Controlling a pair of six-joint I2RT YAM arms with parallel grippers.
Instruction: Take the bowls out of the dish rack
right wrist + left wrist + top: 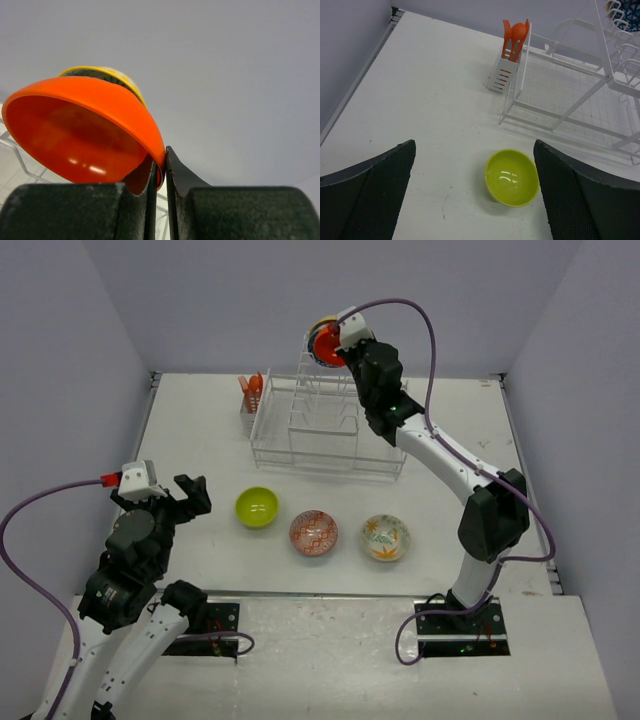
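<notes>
My right gripper (338, 340) is shut on the rim of the plain orange bowl (326, 344) and holds it above the far end of the white wire dish rack (325, 425). In the right wrist view the orange bowl (80, 135) is pinched between my fingers (177, 175), with a yellow-rimmed bowl (107, 75) behind it. The lime green bowl (257, 507), the red-white patterned bowl (313, 531) and the orange-leaf bowl (385, 537) sit on the table in front of the rack. My left gripper (178, 492) is open and empty, just left of the green bowl (512, 177).
Orange utensils (253, 390) stand in the rack's side cup (501, 75) at its left end. The table (200, 450) ends at grey walls on the left, right and back. A blue patterned bowl (622, 15) shows at the rack's upper tier.
</notes>
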